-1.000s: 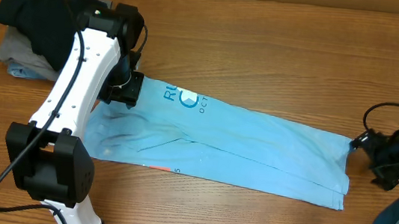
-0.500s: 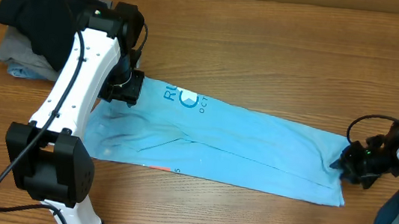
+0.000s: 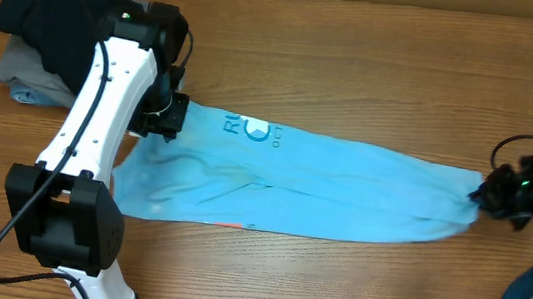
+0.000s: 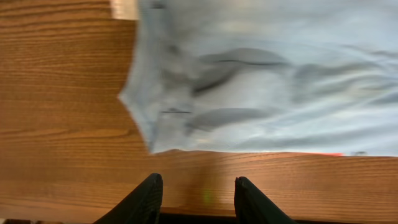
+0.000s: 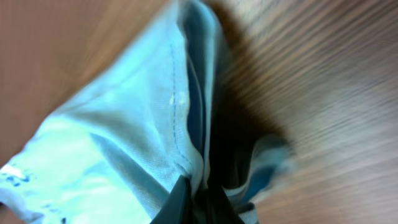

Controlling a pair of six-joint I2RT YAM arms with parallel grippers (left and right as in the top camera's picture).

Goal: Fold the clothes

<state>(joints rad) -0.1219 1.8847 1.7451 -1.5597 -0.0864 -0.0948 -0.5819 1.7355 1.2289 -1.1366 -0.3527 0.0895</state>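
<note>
A light sky-blue T-shirt (image 3: 322,191) lies as a long, narrow band across a wooden table (image 3: 376,71), running from left of centre to the right edge, with dark blue printed letters and a round logo (image 3: 253,131) near its upper left end and a sliver of red lettering (image 3: 228,226) on its lower edge. From overhead, the white left arm reaches in from the bottom left, and the left gripper (image 3: 162,120) sits at the shirt's upper left corner; this view does not show how its fingers are set. The left wrist camera does: two black fingers (image 4: 149,199) stand spread apart over bare wood, holding nothing, with the wrinkled pale-blue cloth (image 4: 267,81) lying just beyond them. At the far right, the overhead view shows the right gripper (image 3: 488,195) at the shirt's tapered right end, where the fabric gathers to a point. The right wrist camera, blurred, shows that end up close: a stitched hem and bunched folds (image 5: 124,143) are pinched between the dark fingertips (image 5: 180,199) at the bottom of the frame. Only the overhead view shows the back left corner, where a black shirt (image 3: 45,14) is heaped on grey folded garments (image 3: 16,71), apart from the blue shirt.
</note>
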